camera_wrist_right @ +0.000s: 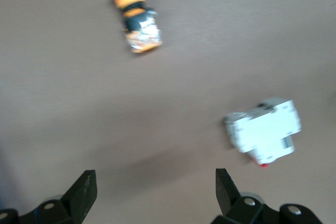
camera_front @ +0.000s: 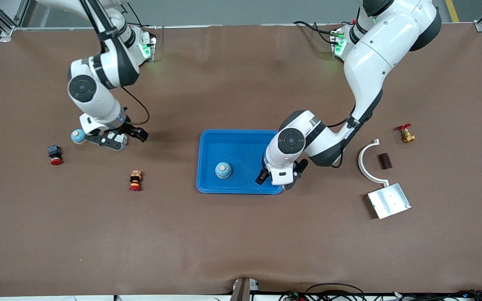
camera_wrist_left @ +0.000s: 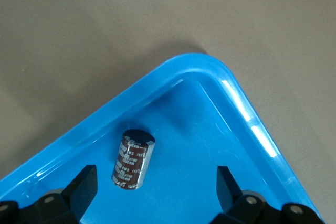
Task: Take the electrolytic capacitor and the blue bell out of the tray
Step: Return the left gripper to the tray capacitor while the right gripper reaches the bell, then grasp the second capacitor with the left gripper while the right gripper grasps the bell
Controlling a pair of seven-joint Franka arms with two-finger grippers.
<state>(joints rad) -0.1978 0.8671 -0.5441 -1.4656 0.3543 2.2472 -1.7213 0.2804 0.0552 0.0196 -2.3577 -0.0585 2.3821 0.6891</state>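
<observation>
A dark brown capacitor (camera_wrist_left: 132,159) lies in a corner of the blue tray (camera_front: 241,138), between the spread fingers of the left gripper (camera_front: 278,178), which holds nothing. A blue bell (camera_front: 223,169) sits in the same tray. The right gripper (camera_front: 117,140), jaws wide and empty, hangs beside a second blue bell (camera_front: 78,136) at the right arm's end. Nearby (nearer the front camera) lie 2 red push buttons (camera_front: 55,155) (camera_front: 135,180). Toward the left arm's end rest a white curved bracket (camera_front: 368,162), a brown block (camera_front: 385,161), a metal plate (camera_front: 388,200) and a brass valve (camera_front: 406,134).
</observation>
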